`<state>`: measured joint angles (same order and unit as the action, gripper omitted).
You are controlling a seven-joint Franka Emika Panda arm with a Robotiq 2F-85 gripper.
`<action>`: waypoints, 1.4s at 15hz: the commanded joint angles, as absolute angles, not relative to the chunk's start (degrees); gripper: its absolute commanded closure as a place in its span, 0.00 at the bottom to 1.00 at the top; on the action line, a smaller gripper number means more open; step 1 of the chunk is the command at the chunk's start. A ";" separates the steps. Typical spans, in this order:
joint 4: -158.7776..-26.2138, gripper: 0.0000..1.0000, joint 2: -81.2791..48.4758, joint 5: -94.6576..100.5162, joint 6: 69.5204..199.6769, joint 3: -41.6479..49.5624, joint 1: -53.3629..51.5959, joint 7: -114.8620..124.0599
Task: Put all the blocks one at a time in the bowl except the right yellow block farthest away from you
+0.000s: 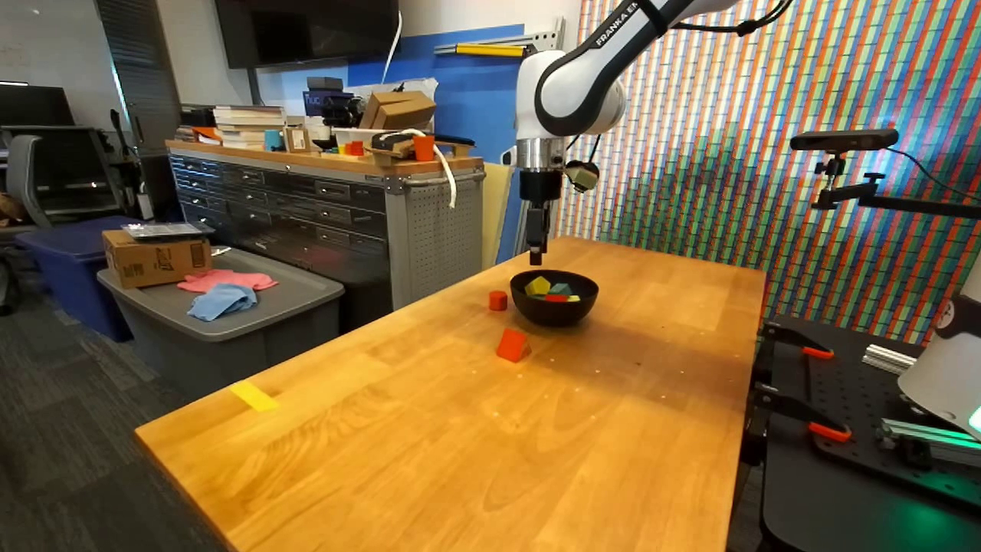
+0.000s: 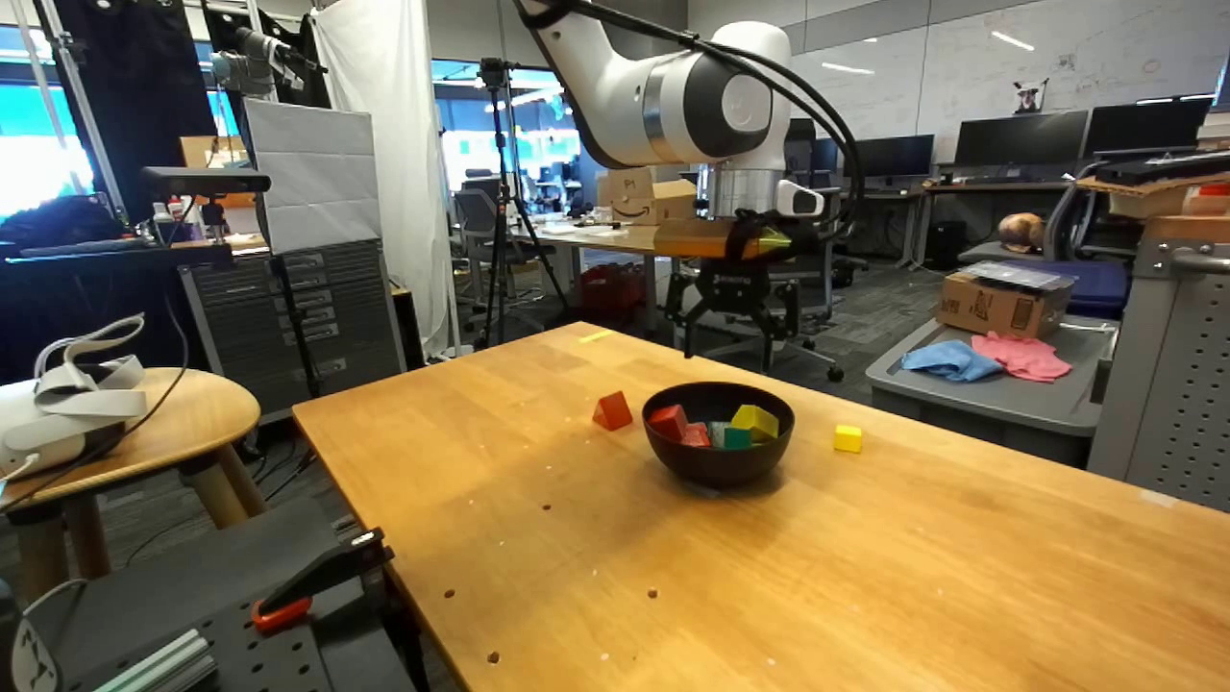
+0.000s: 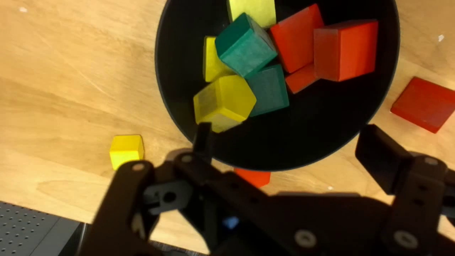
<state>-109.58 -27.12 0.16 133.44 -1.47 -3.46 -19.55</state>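
Gray tote (image 1: 303,297): carried cardboard box (image 1: 157,259), pink cloth (image 1: 226,280), blue cloth (image 1: 222,302)
Drawer cabinet (image 1: 276,201): held books (image 1: 249,126), orange cup (image 1: 424,148) on top
Round stool (image 2: 209,413): bore white VR headset (image 2: 38,413)
Tripod (image 2: 499,183): stood beyond wooden table (image 2: 865,577)

The hand (image 2: 727,360) hung above the black bowl (image 2: 716,469), its fingers (image 2: 768,354) spread. Red, green and yellow blocks (image 2: 736,438) lay inside; on the desk (image 2: 865,567), a red wedge (image 2: 613,412) and a yellow cube (image 2: 848,438) flanked it.

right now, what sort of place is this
Probably a robotics lab or workshop: in view are a robot arm, a tripod and a dark drawer cabinet.
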 commanded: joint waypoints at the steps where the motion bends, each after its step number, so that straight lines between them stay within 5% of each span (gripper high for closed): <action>1: -109.89 0.00 -26.71 1.96 134.43 -2.99 -2.33 -18.62; 21: -83.15 0.00 -46.28 4.17 128.51 -1.99 -7.56 -4.16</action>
